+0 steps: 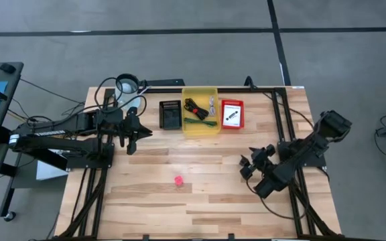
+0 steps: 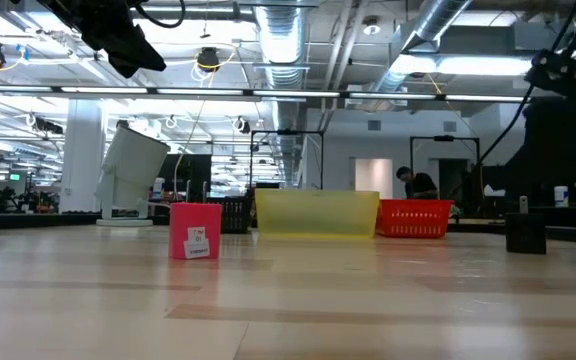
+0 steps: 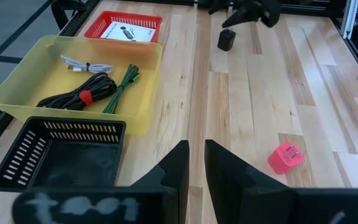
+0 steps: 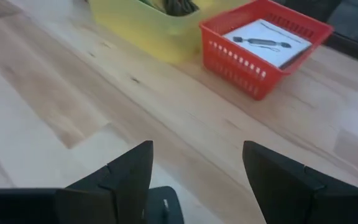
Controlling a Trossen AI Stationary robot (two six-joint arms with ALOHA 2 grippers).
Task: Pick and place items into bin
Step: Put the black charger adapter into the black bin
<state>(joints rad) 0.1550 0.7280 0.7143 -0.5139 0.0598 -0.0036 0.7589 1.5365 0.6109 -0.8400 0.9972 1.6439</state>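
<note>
The left gripper's two dark, matte, flat-sided fingers fill the foreground of its wrist view. They are drawn almost together with only a thin slit between them, and they hold nothing. From above, this gripper hangs over the left part of the pale, planked wooden table, just in front of a black slotted basket.

The pink-red cube lies alone on the bare wood near the table's middle, between the two arms and well clear of both. It is a small, smooth, glossy block; in the low view it stands upright with a white label on its face, and the left wrist view seems to show two short prongs on one side.

Behind it along the far edge sits the yellow bin, translucent plastic with rounded corners. Inside lie the black coiled cable, bound by a red tie, the green pen-like stick, which looks more like a thin bundle of strands, and a silver-grey part that is looped like a cord. Just beside the bin is a red mesh basket holding the white-and-black piece, a white card printed with a dark shape.

The right gripper is over the right half of the table with its angular black fingers spread wide and empty. A small black block stands on the wood directly below it; I cannot tell whether they touch.
</note>
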